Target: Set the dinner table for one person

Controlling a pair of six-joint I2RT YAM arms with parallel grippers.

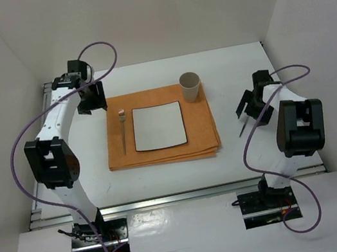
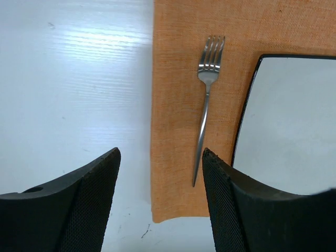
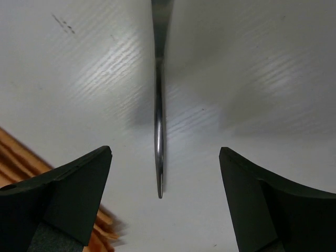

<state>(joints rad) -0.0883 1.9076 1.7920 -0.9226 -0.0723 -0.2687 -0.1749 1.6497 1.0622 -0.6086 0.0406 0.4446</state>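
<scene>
From my overhead feed the dinner table (image 1: 164, 175) fills the whole work area, white and bare along its near edge. An orange cloth (image 1: 201, 127) lies around its middle. A square white plate (image 1: 158, 126) with a dark rim lies flat on the cloth. A fork (image 1: 122, 131) lies on the cloth just left of the plate, tines pointing away from the arm bases. A pale cup (image 1: 190, 86) stands upright at the cloth's far right corner.

My left gripper (image 1: 91, 103) hangs over the far left corner of the cloth. On its wrist camera the left gripper (image 2: 160, 157) is spread wide with nothing between the fingers (image 2: 94, 199) — below it I see the fork, the cloth's edge and the plate's rim.

My right gripper (image 1: 251, 114) is over bare tabletop to the right of the cloth, also spread wide. A slender metal utensil (image 3: 159, 121) lies on the white surface between its fingers (image 3: 68, 194), touching neither one — I cannot tell what kind of utensil it is
</scene>
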